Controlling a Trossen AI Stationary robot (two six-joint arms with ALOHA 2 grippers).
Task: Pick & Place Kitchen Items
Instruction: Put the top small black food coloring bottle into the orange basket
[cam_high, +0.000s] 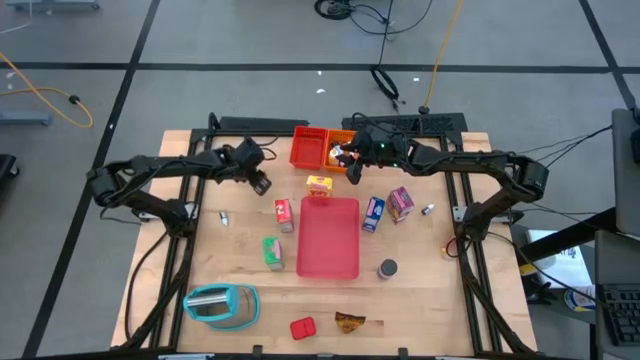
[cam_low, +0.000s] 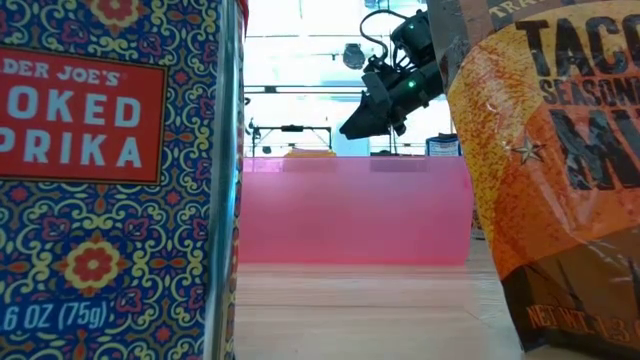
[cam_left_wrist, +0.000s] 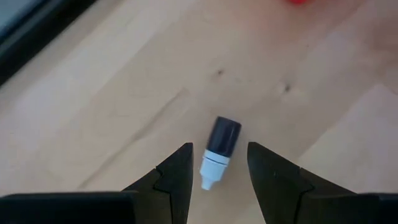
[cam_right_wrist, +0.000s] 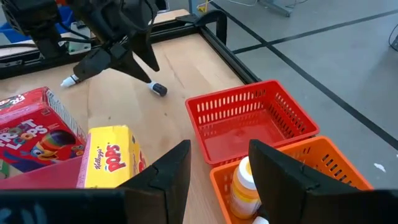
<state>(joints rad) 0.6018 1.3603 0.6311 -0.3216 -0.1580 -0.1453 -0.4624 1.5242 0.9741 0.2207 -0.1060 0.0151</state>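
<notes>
Labels first: low view is filled by a blue patterned tin (cam_low: 110, 180) reading "TRADER JOE'S", "SMOKED PAPRIKA" (both cut off at the frame edge) and "75g", and an orange-brown packet (cam_low: 560, 170) reading "TACO SEASONING MIX", also partly cut off. High view shows those two as a red piece (cam_high: 302, 327) and a brown packet (cam_high: 349, 322) at the near table edge, with a teal toaster (cam_high: 220, 305) beside them. Mid-table: pink-red tray (cam_high: 328, 237), green box (cam_high: 272, 252) and red box (cam_high: 284, 214) on its left, grey can (cam_high: 387, 268), blue box (cam_high: 373, 213) and pink box (cam_high: 401, 203) on its right, yellow box (cam_high: 319, 185) just behind it. Only the right wrist view makes the print legible: yellow box says "Kellogg's POPS", red box says "FROOT LOOPS", part hidden. Far side: red bin (cam_high: 309, 147) and orange bin (cam_high: 341, 152); right wrist view shows a yellowish bottle (cam_right_wrist: 244, 186) in the orange one, red one bare. Right gripper (cam_high: 352, 158) sits over the orange bin, fingers apart, holding nothing. Left gripper (cam_high: 260, 184) is left of the bins, fingers spread and empty, over a tiny dark bottle (cam_left_wrist: 218, 152) with a white cap lying on the wood; that bottle shows only in the wrist views.
</notes>
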